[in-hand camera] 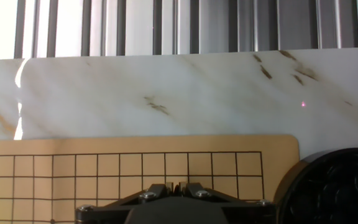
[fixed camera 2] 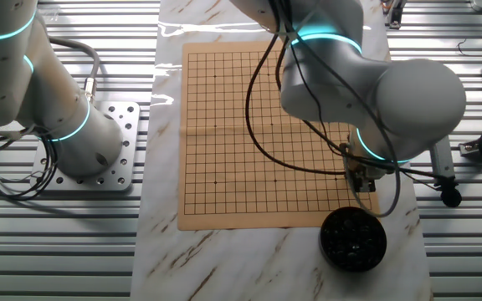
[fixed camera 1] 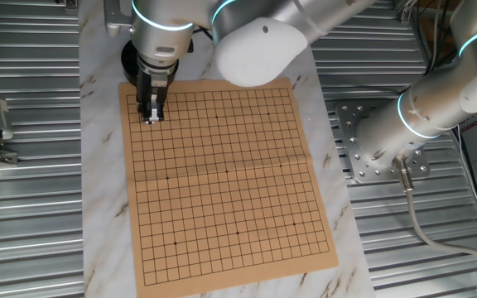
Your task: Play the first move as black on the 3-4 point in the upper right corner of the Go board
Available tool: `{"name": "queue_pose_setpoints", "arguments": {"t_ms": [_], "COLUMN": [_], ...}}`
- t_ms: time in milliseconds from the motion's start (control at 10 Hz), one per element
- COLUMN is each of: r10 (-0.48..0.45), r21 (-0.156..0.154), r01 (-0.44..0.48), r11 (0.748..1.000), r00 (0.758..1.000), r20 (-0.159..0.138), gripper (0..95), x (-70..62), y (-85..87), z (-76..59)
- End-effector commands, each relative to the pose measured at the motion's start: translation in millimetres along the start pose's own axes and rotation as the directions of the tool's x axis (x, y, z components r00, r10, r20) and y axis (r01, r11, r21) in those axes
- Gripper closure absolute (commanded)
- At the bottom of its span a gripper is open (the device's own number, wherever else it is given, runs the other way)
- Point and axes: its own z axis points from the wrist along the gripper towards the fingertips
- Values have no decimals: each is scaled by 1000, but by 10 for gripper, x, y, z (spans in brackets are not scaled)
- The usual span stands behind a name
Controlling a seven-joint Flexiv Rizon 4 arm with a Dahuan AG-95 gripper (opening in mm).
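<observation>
Hovering low over the Go board [fixed camera 1: 226, 178], the gripper [fixed camera 1: 152, 116] has its fingers down at a grid point near the board's corner closest to the black bowl [fixed camera 2: 353, 238], toward the bench [fixed camera 1: 98, 165] edge where the bowl sits. The fingers look narrow, but whether a black stone sits between them cannot be told; no stone shows on the grid, and the hand view hides the tips. The bowl's dark contents look like stones. Such a stone is likely light, hard and glossy, so slippery; pinching across its rim, centred between the pads, and releasing close to the board should keep it from skidding.
</observation>
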Motion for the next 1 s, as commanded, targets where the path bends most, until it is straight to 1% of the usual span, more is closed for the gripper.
{"name": "queue_pose_setpoints", "arguments": {"t_ms": [100, 1000], "r10": [-5, -24], "r21": [8, 11], "r01": [5, 24], "r11": [1000, 1000], "r00": [1000, 1000], "r20": [-1, 0], "gripper": [950, 950], "x": [3, 9], "y": [-5, -23], "z": [4, 26]}}
